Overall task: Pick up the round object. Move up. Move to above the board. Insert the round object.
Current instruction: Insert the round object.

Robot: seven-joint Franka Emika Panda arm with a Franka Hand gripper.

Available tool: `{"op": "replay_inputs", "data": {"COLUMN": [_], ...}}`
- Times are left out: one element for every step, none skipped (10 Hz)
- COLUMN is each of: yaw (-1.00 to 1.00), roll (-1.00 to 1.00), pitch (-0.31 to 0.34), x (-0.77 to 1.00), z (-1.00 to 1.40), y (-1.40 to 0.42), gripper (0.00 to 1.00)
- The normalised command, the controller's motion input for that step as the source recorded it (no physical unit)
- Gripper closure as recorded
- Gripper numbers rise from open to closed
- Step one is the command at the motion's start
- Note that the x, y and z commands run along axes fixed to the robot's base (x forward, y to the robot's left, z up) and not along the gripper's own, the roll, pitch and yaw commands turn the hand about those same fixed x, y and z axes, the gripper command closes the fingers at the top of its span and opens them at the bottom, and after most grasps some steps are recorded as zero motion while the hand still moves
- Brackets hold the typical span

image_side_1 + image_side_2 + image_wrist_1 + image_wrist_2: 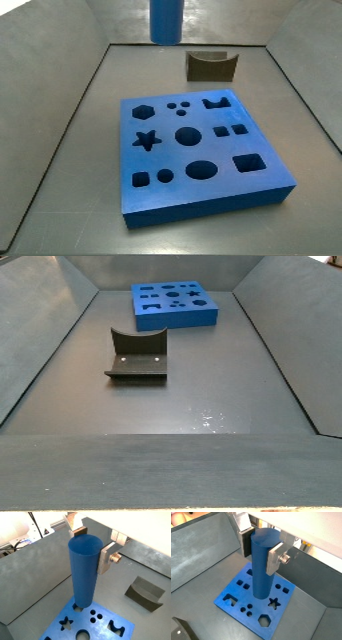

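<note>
My gripper (pixel 92 547) is shut on the round object (pixel 85 572), a tall smooth blue cylinder peg. It holds the peg upright near its top end, with a silver finger (pixel 105 561) on each side. Both wrist views show this grip (pixel 261 552). The peg (pixel 260 577) hangs above the board (pixel 238 597), a thick blue slab with star, hexagon, round and square holes. In a side view the peg's lower part (pixel 163 20) shows high above the board (pixel 201 190), clear of it; the gripper is cut off there. Another side view shows the board but not the peg.
The dark fixture (pixel 211 66) stands on the grey floor beyond the board, and also shows in a wrist view (pixel 147 593) and a side view (pixel 136 356). Sloping grey walls (pixel 67 110) enclose the floor on all sides.
</note>
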Motion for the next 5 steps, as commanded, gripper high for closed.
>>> {"op": "replay_inputs", "data": {"yaw": [0.0, 0.0, 0.0, 0.0, 0.0], "roll": [0.12, 0.12, 0.11, 0.11, 0.12], "pitch": [0.009, 0.046, 0.02, 0.037, 0.054], "x": [0.0, 0.0, 0.0, 0.01, 0.02], "z": [0.0, 0.0, 0.0, 0.0, 0.0], "y": [0.0, 0.0, -0.01, -0.01, -0.03], "gripper": [1.0, 1.0, 1.0, 1.0, 1.0]}}
